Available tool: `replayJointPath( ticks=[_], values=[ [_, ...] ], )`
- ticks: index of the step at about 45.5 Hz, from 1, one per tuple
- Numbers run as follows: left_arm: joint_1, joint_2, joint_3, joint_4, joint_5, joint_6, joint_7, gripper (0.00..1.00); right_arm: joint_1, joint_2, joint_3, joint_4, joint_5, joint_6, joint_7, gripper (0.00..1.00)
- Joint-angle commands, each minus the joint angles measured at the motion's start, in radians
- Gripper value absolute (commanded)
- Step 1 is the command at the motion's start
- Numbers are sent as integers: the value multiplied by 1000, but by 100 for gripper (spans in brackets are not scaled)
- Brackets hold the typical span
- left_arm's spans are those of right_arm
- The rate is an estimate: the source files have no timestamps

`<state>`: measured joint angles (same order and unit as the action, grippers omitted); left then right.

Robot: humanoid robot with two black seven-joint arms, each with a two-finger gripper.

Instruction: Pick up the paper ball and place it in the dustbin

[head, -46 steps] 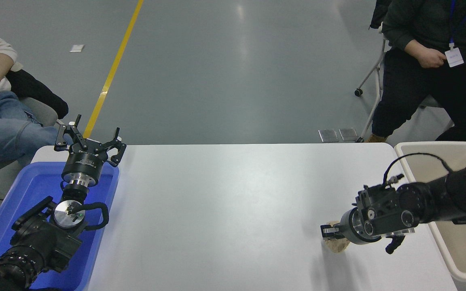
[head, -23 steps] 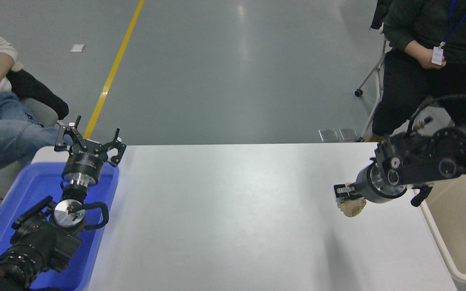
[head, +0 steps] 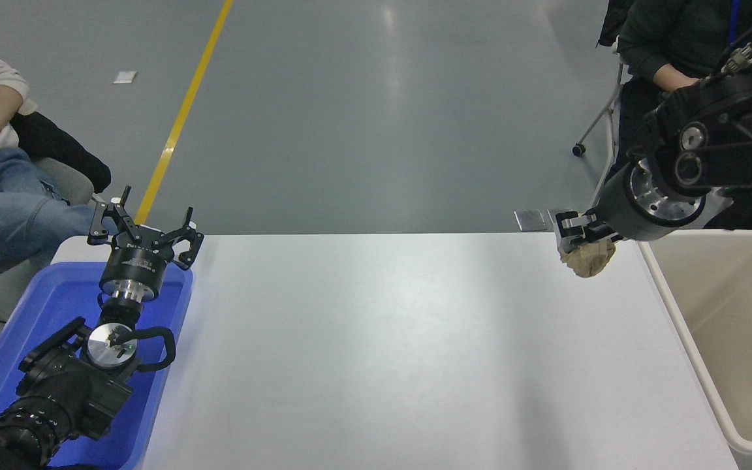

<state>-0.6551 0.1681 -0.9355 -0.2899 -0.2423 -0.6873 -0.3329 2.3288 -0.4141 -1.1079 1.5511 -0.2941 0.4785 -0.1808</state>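
Note:
My right gripper is shut on the paper ball, a tan wrinkly wad that hangs below its fingers, high above the table's far right part. The dustbin, a large cream-beige bin with a thick rim, stands at the table's right edge, just right of the ball. Its inside shows bare. My left gripper is parked at the lower left, open, above the blue tray.
A shallow blue tray lies at the table's left end under the left arm. A person sits at the far left and another at the far right behind the right arm. The white table spans the middle.
My right gripper has lifted the paper ball off the table and carried it up and toward the far right, next to the dustbin. The left arm has not moved.

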Motion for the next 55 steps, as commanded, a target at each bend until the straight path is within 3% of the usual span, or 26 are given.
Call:
replayJointPath(
  ticks=[1,11,30,46,55],
  values=[
    [0,1,1,0,0,0,0,99,52,-26,-21,-25,-3,32,0,0],
    [0,1,0,0,0,0,0,99,-107,-118,-41,-267,-2,-17,-2,0],
    [0,-1,0,0,0,0,0,99,-517,-272,-29,-669,67,-313,-9,0],
    [0,-1,1,0,0,0,0,99,-948,-298,-6,-979,302,-541,-8,0],
    [0,-1,0,0,0,0,0,99,-1212,-279,178,-1069,320,-629,-5,0]
  ],
)
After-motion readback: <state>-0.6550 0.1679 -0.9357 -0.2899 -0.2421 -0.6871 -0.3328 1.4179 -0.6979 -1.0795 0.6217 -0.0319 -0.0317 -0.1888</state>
